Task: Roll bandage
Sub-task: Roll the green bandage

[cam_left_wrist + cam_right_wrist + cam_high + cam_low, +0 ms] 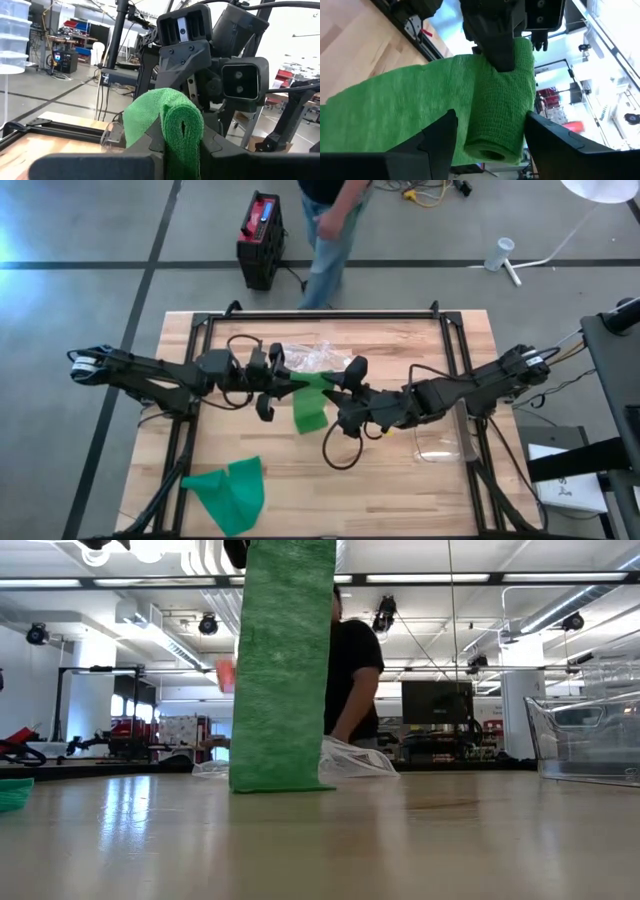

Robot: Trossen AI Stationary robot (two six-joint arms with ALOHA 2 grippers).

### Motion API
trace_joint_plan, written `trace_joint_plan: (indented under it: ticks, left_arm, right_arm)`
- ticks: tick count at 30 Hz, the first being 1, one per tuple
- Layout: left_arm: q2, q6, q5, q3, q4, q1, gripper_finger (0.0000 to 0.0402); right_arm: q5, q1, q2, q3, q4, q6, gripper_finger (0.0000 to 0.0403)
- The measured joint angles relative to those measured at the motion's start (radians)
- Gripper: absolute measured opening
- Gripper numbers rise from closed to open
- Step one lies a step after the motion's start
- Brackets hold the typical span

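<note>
A green bandage roll (313, 383) is held above the table's middle between my two arms. Its loose strip (282, 670) hangs down, and the strip's lower end (280, 782) rests on the table. My left gripper (283, 380) reaches in from the table's left and is shut on the roll (182, 125). My right gripper (492, 140) comes from the table's right and is open. Its fingers stand on either side of the roll's free end (495, 150); I cannot tell whether one touches it. A second green bandage (230, 492) lies crumpled near the front left. My left gripper pinches one end of the roll (184, 142) between its two fingers, and the roll's core is squeezed to a slit there. The fingers come in level from the table's left. The roll is lifted clear, with its strip hanging slack to the table.
A crumpled clear plastic bag (315, 358) lies behind the roll. A clear plastic container (445, 435) stands at the right under my right arm. A black frame (320, 315) runs along the table's edges. A person (330, 220) stands beyond the far edge.
</note>
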State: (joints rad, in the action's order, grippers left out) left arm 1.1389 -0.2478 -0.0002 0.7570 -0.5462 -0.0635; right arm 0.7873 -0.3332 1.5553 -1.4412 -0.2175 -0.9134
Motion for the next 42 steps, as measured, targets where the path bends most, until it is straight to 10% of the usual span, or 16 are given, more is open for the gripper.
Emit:
trace_joint_plan:
  ticks: [19, 33, 37, 42]
  left_arm:
    - [0.000, 0.216, 0.010, 0.000, 0.012, 0.000, 0.0091]
    - [0.068, 0.291, -0.018, 0.000, -0.027, 0.001, 0.0220]
    - [0.070, 0.292, -0.018, 0.000, -0.024, 0.001, 0.0172]
    - [0.076, 0.297, -0.018, 0.000, -0.022, 0.002, 0.0021]
  right_arm:
    - [-0.011, -0.001, -0.019, -0.009, 0.002, 0.145, 0.0025]
    - [-0.295, 0.054, -0.077, -0.125, -0.194, 0.683, 0.0036]
    - [-0.324, 0.069, -0.076, -0.125, -0.201, 0.713, 0.0031]
    - [-0.324, 0.079, -0.081, -0.135, -0.206, 0.739, 0.0034]
